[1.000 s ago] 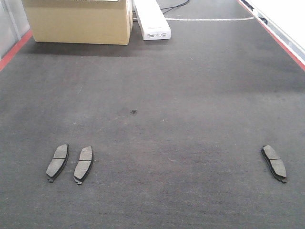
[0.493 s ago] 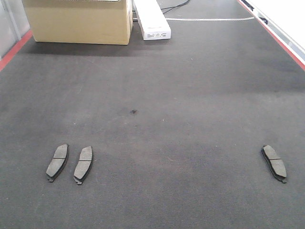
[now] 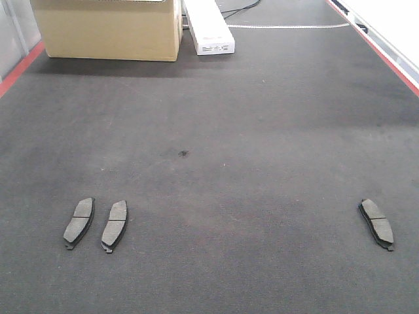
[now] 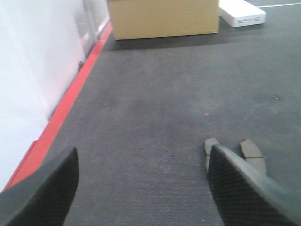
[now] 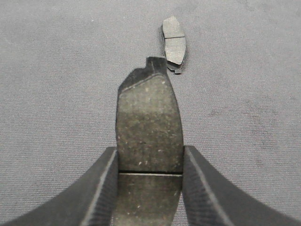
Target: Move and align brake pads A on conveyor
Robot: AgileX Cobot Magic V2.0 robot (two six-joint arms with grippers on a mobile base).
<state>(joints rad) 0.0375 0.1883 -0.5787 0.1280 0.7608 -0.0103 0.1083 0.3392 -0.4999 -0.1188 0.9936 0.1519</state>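
Our right fingers (image 5: 106,188) pinch one brake pad (image 5: 148,122) above the belt (image 3: 229,118); another pad (image 5: 174,43) lies just beyond it. Our left fingers (image 4: 235,188) are spread wide, empty, near two pads (image 3: 96,224) side by side. A cardboard box (image 3: 108,29) stands far up the belt.

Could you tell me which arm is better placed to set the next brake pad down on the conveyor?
The right. Its gripper already clamps a brake pad above the conveyor, near the lone pad. The left gripper is open and empty.
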